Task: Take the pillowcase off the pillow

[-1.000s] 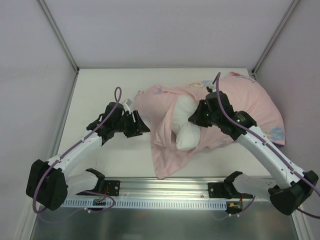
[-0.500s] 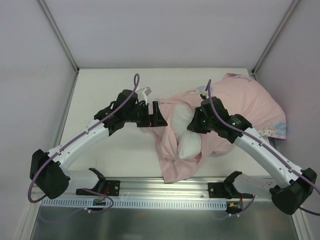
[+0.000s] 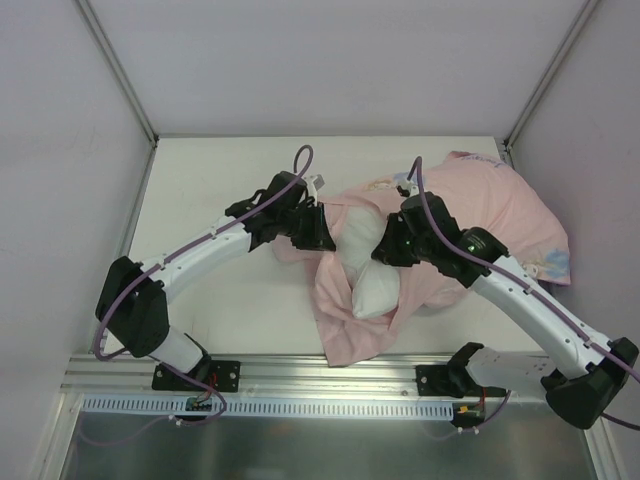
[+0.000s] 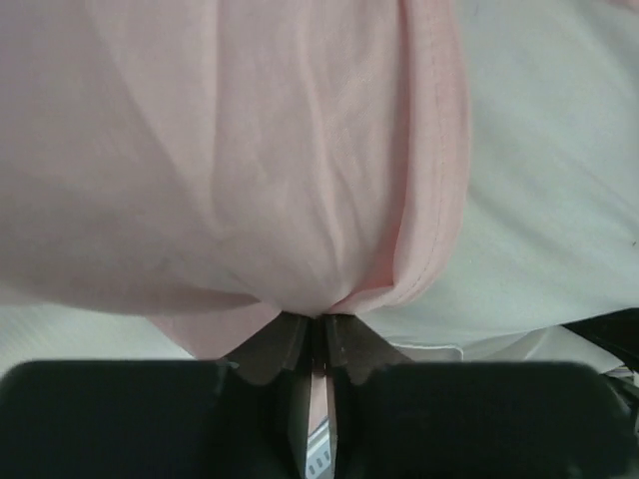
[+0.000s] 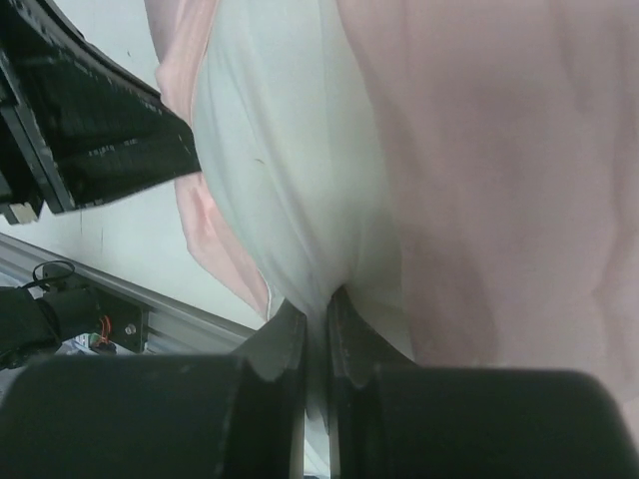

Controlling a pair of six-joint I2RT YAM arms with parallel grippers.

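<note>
The pale pink pillowcase [image 3: 505, 205] lies crumpled over the right half of the table, its open mouth turned left and a loose flap [image 3: 350, 325] trailing toward the front rail. The white pillow [image 3: 372, 270] bulges out of that mouth. My left gripper [image 3: 322, 232] is shut on the pillowcase's hemmed edge [image 4: 431, 210] at the left of the opening. My right gripper [image 3: 385, 250] is shut on a pinch of the white pillow [image 5: 290, 170]; pink cloth [image 5: 499, 180] hangs to its right. Most of the pillow is hidden inside the case.
Bare white tabletop [image 3: 215, 175] spreads left of the bedding. A metal rail [image 3: 330, 375] with black clamps runs along the near edge. White enclosure walls with grey corner posts [image 3: 115, 65] close in the back and sides.
My left arm moved a little right from beside the pillowcase to its opening, jaws open on the way, and closed on the hem. The right gripper kept its pinch and barely moved.
</note>
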